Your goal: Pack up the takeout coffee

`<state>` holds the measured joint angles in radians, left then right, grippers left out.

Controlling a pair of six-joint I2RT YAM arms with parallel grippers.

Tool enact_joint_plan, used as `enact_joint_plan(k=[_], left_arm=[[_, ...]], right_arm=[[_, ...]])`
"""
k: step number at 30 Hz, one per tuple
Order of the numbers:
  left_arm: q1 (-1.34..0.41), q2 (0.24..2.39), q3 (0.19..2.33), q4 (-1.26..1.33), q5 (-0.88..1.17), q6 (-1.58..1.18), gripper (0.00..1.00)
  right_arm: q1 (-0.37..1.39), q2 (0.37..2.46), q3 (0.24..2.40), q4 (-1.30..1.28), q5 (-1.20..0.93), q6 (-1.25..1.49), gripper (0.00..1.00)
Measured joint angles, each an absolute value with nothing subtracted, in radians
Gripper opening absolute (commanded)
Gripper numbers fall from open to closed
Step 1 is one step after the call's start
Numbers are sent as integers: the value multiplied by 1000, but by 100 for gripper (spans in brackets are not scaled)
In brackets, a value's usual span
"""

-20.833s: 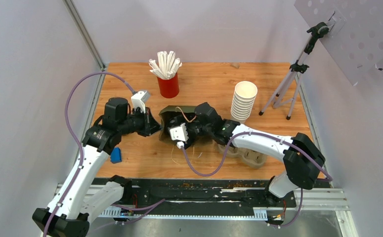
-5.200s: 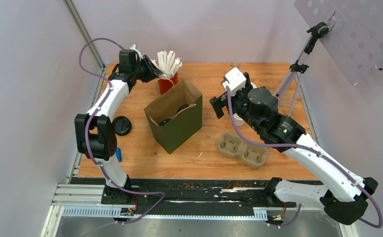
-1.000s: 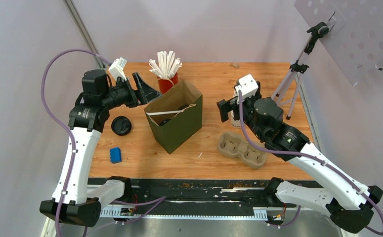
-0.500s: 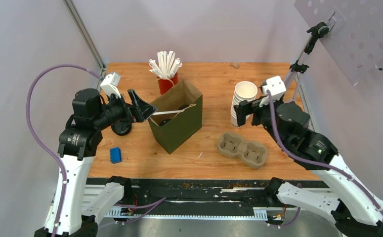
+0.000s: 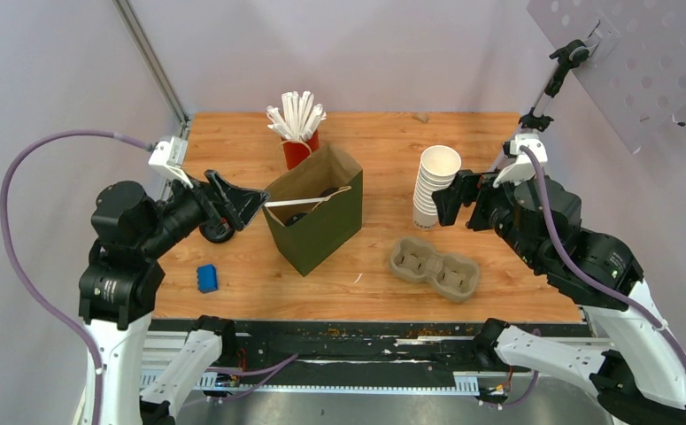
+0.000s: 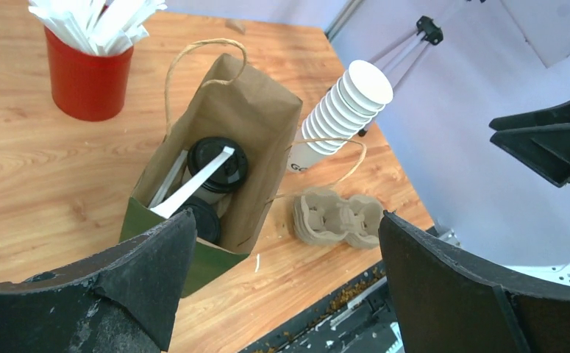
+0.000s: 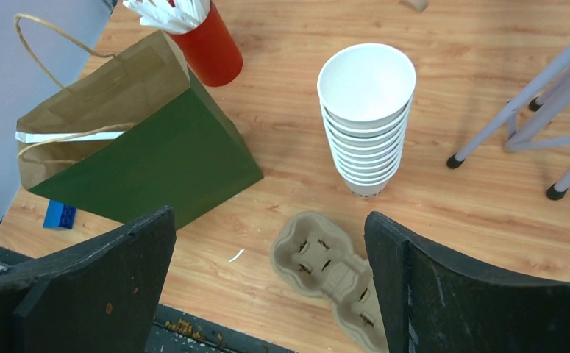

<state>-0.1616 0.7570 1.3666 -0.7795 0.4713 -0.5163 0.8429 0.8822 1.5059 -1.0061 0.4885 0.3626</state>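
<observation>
Jaws on both arms are spread wide w/ nothing btwn them: L gripper (image 5: 249,205) hangs above the table (image 5: 374,142) just left of the paper bag (image 5: 321,235), tips pointing at the bag's open mouth; R gripper (image 5: 461,205) hangs just right of the stack of white cups (image 5: 434,186), touching neither cups nor bag. Takeout coffee (image 6: 230,175) sits inside the bag, upright, black sip lid up, seen thru the open top in the L wrist view. One white wrapped straw (image 6: 186,185) lies slantwise across that lid, its near end up at the bag's rim. Second black lid (image 6: 207,224) shows deeper in the near corner of the bag, partly cut off by the bag's edge; can't tell what's under it. Bag stands upright mid-table, green outside, brown inside, handles up. Red cup (image 5: 301,152) of wrapped straws stands just behind the bag. Cardboard cup carrier (image 5: 435,268) lies flat in front of the cup stack, both wells bare. Loose black lid (image 5: 218,232) lies on the table under the L gripper, blue block (image 5: 206,278) nearer the front edge. Tripod (image 5: 534,124) stands at the far R corner. R wrist view shows the bag's green side and some of its brown inside, not the coffee.
</observation>
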Motion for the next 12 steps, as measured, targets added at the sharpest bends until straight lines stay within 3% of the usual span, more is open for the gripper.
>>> enact_joint_plan(k=[12], left_arm=[[-162, 673, 1307, -796, 433, -498, 100]], right_arm=[[843, 864, 1464, -997, 424, 395, 100]])
